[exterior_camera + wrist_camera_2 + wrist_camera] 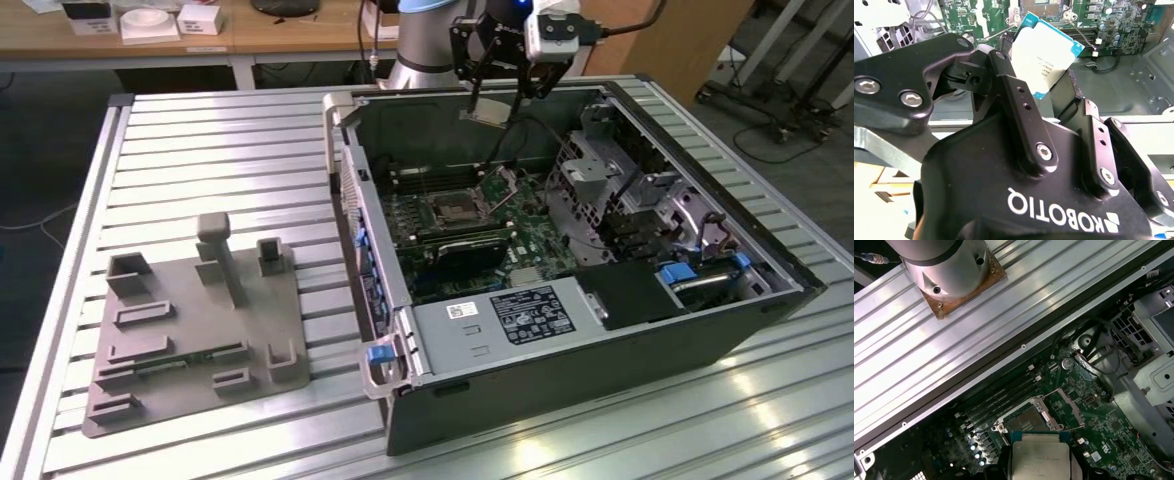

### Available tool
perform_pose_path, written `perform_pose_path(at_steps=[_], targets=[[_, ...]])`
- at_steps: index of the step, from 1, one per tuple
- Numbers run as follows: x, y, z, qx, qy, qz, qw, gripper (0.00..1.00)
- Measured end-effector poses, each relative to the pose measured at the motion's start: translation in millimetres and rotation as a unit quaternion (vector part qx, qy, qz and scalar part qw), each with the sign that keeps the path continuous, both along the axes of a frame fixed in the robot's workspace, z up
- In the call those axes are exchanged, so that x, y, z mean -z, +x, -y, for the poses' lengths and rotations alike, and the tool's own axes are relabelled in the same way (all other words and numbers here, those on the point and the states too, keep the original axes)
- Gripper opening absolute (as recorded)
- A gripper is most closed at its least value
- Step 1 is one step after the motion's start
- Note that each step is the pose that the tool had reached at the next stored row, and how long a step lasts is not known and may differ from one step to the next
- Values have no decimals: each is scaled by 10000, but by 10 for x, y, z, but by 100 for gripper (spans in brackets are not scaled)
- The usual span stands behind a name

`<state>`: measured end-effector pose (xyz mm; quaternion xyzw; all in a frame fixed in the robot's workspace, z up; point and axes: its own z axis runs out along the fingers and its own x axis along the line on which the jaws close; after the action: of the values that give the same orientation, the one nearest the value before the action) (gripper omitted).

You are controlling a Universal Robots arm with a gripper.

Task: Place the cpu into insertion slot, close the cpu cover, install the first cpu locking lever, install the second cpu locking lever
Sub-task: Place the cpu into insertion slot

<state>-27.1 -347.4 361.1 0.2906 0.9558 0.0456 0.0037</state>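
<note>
Up at the top middle of the exterior view, my gripper (491,100) pinches the cpu (486,113) by opposite edges, well above the insertion slot (447,208) (its cpu cover (513,180) stands raised). I judge the chip light, stiff and fragile underneath, so edges only.

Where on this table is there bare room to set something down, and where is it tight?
Bare slats of the table lie between the far edge, the grey fixture plate and the computer case; a smaller patch lies before the case's near corner. Tight: the gap between plate and case, and inside the case, where the gripper holds the cpu.
</note>
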Motion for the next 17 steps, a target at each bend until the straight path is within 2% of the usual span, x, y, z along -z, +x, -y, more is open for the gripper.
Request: perform_pose_path(at_steps=[17], targets=[[0,0,0,168,0,0,9999,54]])
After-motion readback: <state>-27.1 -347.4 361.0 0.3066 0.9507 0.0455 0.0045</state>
